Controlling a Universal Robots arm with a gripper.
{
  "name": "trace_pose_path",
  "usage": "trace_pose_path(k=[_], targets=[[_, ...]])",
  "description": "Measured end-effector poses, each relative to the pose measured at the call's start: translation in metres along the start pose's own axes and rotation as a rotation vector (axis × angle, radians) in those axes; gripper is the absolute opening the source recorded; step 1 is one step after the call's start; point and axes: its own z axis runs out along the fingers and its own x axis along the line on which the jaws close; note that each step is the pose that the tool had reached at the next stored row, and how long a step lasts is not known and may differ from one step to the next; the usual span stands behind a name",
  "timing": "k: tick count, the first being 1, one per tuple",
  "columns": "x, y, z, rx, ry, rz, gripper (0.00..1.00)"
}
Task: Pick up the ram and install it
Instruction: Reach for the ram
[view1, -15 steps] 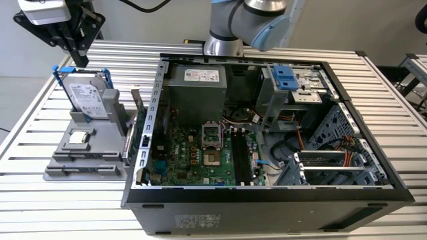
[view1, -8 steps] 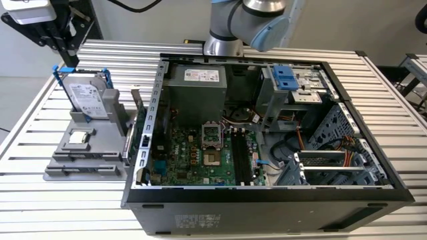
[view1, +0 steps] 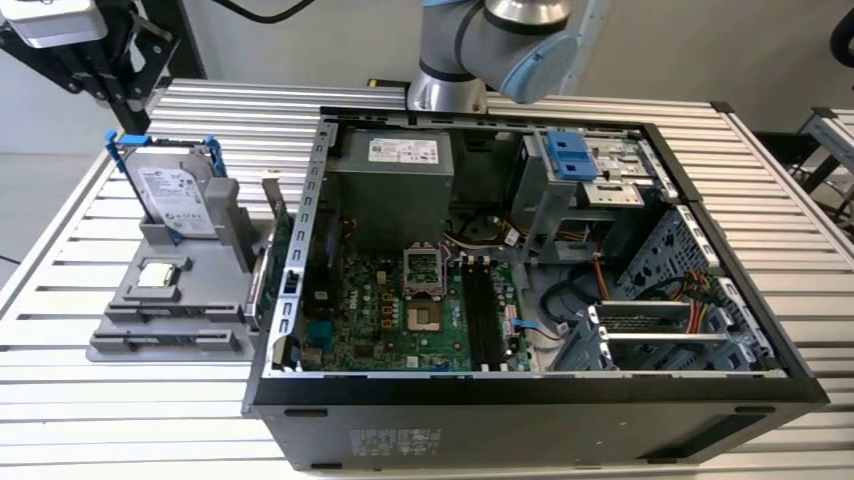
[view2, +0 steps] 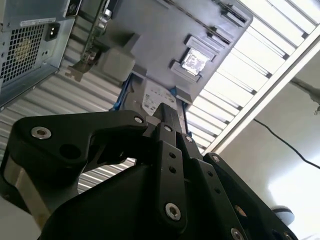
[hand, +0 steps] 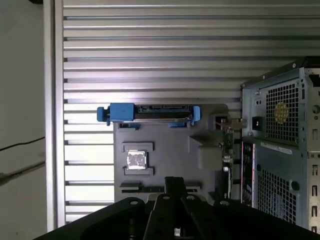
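The table (view1: 747, 200) is all silver ribbed slats. A grey tray (hand: 170, 150) carries a silver hard drive (view1: 174, 195) in a blue bracket (hand: 120, 112); the motherboard (view1: 387, 320) is green, the pincer (hand: 173, 186) black.

I count one open computer case (view1: 534, 410), one grey holder (view1: 140, 315), one hard drive (view1: 174, 195) and one CPU chip (view1: 160, 275) on the bench (view1: 80, 410).

My black tool (view2: 167, 114) hung over the grey holder (view2: 150, 30) carrying the silver chip (view2: 195, 61) and the blue-bracketed hard drive (view2: 157, 97), with the computer case (view2: 30, 45) beside it on the slatted bench (view2: 225, 100).
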Motion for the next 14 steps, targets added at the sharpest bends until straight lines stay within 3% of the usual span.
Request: trace_pose_path(k=[6, 14], targets=[[0.0057, -0.0001, 0.0001, -0.0004, 0.0017, -0.036, 0.00], [0.0077, -0.0002, 0.0000, -0.0004, 0.0023, -0.047, 0.00]])
